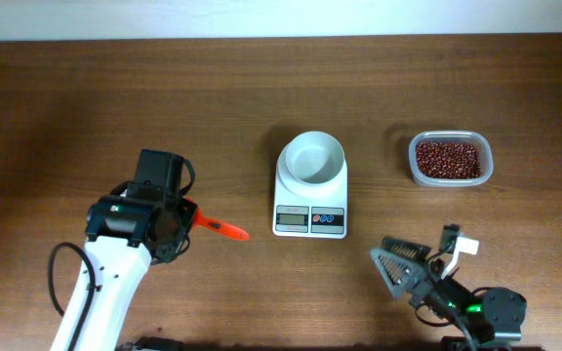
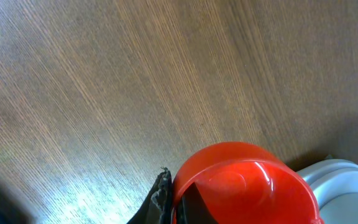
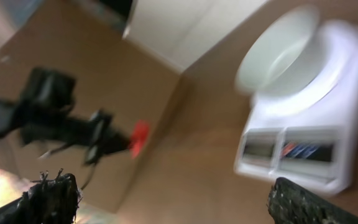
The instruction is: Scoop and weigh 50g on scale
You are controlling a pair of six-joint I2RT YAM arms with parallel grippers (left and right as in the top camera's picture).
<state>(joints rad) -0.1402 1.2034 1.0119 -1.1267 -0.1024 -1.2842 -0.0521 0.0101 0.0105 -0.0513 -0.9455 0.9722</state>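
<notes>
**Two arms, two pairs of fingers, one scoop, one scale, one tub.**

Left fingers (image 2: 159,200): closed together, clamped on the single red plastic scoop (image 2: 241,186). Its round bowl fills the lower edge of the left wrist view. From overhead, the scoop juts from under the left wrist toward the scale, with its tip near the scale but apart from it. The scoop is held clear of the brown wood-grain bench (image 1: 115,97).

Right fingers (image 3: 48,196): spread wide apart, gripping and touching nothing. One shows at each lower corner of the blurred right wrist view. From overhead they sit near the front edge of the bench, in front of the scale and to its right.

One small white kitchen scale (image 1: 310,200) stands at the middle of the bench, between the two arms. It carries one round white bowl (image 1: 311,159), one grey display (image 1: 292,218) and three small coloured buttons (image 1: 328,218).

One loose heap of small dark red-brown beans (image 1: 448,159) lies in one clear rectangular plastic tub (image 1: 412,166). The tub is to the right of the scale, near it but not touching.
</notes>
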